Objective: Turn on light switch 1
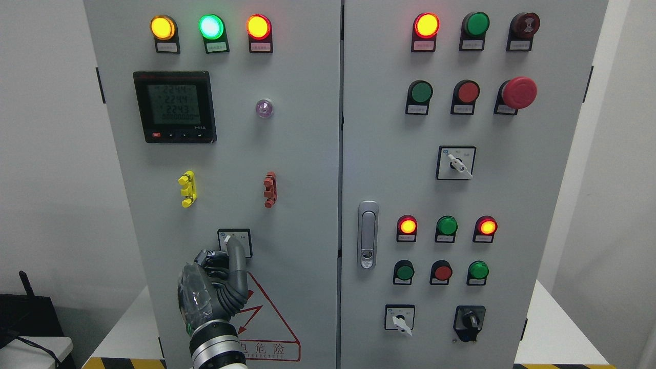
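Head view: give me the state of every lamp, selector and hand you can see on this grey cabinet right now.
Left door's top yellow, green and red lamps: all lit.
Black digital meter: display on.
Small white rotary switch: left hand's finger on it.
Left hand: index finger extended, others curled.
Right door's top red lamp: lit.
Top green lamp: unlit.
Middle-row red lamps: both lit.
Right hand: out of view.

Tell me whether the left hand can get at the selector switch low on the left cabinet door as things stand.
Probably yes. The left hand is raised in front of the door with one extended finger already over the selector switch, and nothing lies between them. Actual contact cannot be confirmed.
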Robot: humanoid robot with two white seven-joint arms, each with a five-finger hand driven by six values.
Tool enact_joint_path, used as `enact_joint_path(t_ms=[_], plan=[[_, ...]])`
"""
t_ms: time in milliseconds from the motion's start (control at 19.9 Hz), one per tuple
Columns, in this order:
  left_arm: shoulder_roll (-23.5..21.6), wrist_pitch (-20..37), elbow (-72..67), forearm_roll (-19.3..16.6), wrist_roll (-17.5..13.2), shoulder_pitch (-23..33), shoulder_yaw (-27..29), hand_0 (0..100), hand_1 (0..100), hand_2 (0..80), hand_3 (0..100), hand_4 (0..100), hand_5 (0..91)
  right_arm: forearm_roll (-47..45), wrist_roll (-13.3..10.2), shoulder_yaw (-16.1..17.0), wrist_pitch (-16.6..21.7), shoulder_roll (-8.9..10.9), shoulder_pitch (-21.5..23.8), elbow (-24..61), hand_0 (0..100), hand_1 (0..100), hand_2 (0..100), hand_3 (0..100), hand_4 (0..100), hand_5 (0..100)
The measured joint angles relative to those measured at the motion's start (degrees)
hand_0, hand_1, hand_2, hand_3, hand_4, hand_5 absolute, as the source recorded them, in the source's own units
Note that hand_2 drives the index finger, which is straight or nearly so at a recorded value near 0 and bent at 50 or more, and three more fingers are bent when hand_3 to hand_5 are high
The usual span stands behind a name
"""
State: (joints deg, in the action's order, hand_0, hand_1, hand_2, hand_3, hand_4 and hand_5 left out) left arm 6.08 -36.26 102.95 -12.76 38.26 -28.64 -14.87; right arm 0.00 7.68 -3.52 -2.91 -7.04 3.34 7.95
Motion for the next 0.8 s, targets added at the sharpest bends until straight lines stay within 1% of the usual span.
enact_joint_path(t_ms=[351, 501, 602, 702, 802], plan=[[0.0, 0.2, 0.0, 0.1, 0.2, 0.0, 0.0, 60, 19, 61.8, 72, 75, 64.7, 0.0, -0.1, 0.0, 0.0, 0.0, 0.0, 0.0, 12, 39, 0, 0, 0, 0], [0.0, 0.4, -0.1, 0.1, -0.3, 0.0, 0.0, 62, 15, 61.9, 73, 75, 64.7, 0.0, 0.1, 0.0, 0.0, 0.0, 0.0, 0.0, 12, 39, 0, 0, 0, 0], [0.0, 0.4, -0.1, 0.1, -0.4, 0.0, 0.0, 56, 15, 61.9, 73, 75, 64.5, 0.0, 0.1, 0.0, 0.0, 0.0, 0.0, 0.0, 12, 39, 0, 0, 0, 0], [0.0, 0.5, -0.1, 0.1, -0.4, 0.0, -0.1, 47, 17, 61.9, 73, 75, 64.6, 0.0, 0.1, 0.0, 0.0, 0.0, 0.0, 0.0, 12, 39, 0, 0, 0, 0], [0.0, 0.5, -0.1, 0.1, -0.4, 0.0, -0.1, 42, 18, 61.9, 73, 75, 64.6, 0.0, 0.1, 0.0, 0.0, 0.0, 0.0, 0.0, 12, 39, 0, 0, 0, 0]])
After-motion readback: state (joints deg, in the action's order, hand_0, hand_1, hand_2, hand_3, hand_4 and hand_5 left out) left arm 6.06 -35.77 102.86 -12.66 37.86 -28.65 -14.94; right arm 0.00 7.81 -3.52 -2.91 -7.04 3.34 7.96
